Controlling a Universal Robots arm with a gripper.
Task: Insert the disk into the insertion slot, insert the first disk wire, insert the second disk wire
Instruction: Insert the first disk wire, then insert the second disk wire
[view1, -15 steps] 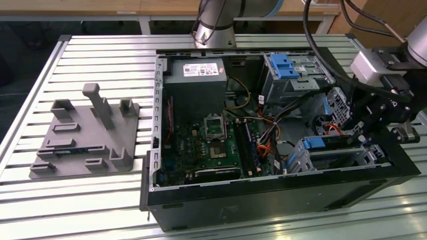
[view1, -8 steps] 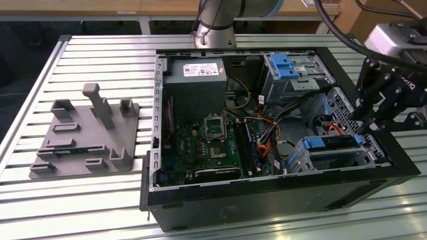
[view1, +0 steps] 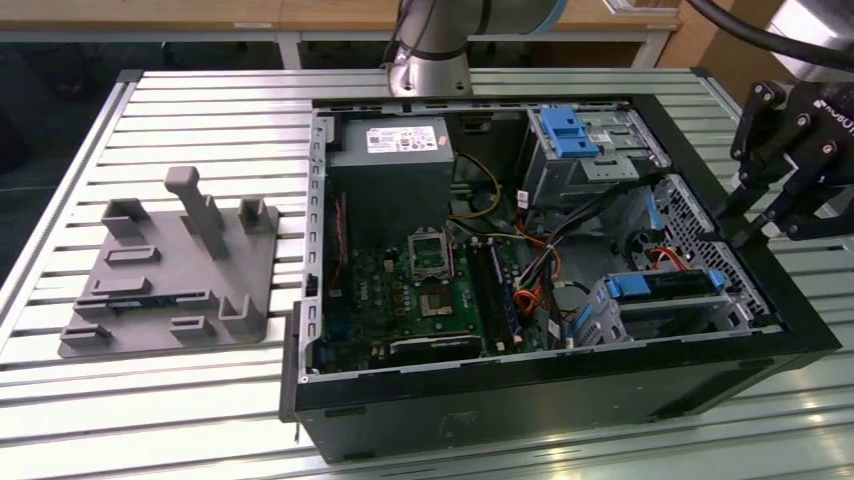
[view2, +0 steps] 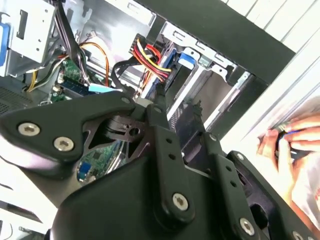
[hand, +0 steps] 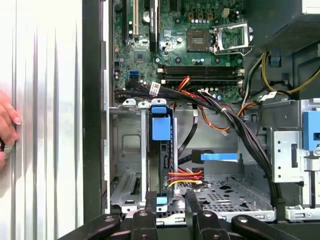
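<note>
Two fingers of your tool (hand: 170, 206) stand apart, gripping nothing, close to the disk (hand: 161, 127) seated in the insertion slot (hand: 127, 150). Both wrist views show a hand (hand: 7, 131) beside the case (hand: 92, 100); the exterior view shows a grey fixture (view1: 167, 290) on the surface (view1: 200, 100).

Robotics lab or test workshop. Slatted aluminium table (view1: 200, 110) carrying open computer case (view1: 534, 385), with circuit board (view1: 414, 290) and cables (hand: 185, 175) lying exposed inside. Grey plastic fixture (view1: 174, 285) sitting on table at 9 o'clock from case. Robot arm (view1: 430, 60) rising at 12 o'clock, gripper (view1: 763, 232) hanging over case at 3 o'clock. Wooden benches (view1: 134, 12) running behind table. Person's hand (hand: 7, 130) showing over table slats beside case in first wrist view.
</note>
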